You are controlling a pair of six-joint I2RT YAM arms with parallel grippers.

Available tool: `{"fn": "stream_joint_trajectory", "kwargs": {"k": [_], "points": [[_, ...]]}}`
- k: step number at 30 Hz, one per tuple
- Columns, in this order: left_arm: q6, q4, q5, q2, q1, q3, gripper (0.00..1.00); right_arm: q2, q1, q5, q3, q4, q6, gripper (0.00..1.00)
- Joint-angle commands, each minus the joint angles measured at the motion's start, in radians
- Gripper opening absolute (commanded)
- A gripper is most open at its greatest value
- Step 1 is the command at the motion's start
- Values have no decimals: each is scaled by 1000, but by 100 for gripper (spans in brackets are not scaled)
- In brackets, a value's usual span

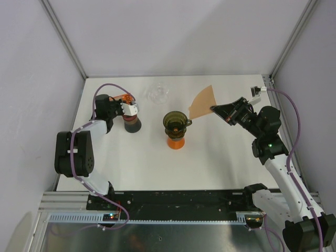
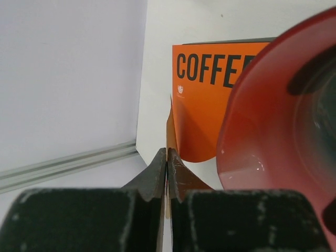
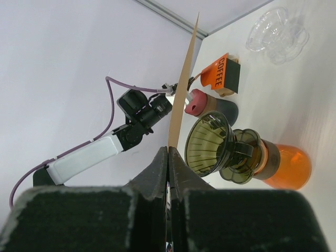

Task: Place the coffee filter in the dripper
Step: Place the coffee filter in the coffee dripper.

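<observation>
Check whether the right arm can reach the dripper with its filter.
Probably yes: the right tool holds the filter just beside the dripper; its mouth is open and nothing stands between them.

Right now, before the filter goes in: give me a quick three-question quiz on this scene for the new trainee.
1. True or false: the coffee filter already sits in the dripper.
2. What holds the filter? A) nothing, it lies flat B) the right pincer C) a person's hand
3. Fill in: the orange box reads ____.
Key: 1 false; 2 B; 3 COFFEE.
</observation>
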Motion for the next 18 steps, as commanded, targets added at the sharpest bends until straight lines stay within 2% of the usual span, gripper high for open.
{"fn": "stream_joint_trajectory", "kwargs": {"k": [1, 4, 14, 15, 18], "points": [[-22, -23, -8, -10, -7, 17, 10, -18, -7, 4, 46, 11, -12, 0], [-37, -28, -8, -1, -31, 35, 13, -18, -7, 4, 47, 10, -13, 0], [-65, -32, -31, 54, -66, 93, 14, -31, -7, 10, 47, -2, -15, 0], [-66, -32, -36, 55, -66, 93, 15, -33, -7, 11, 46, -5, -16, 0], [-67, -33, -44, 51, -64, 93, 28, -36, -7, 14, 47, -8, -17, 0]]}}
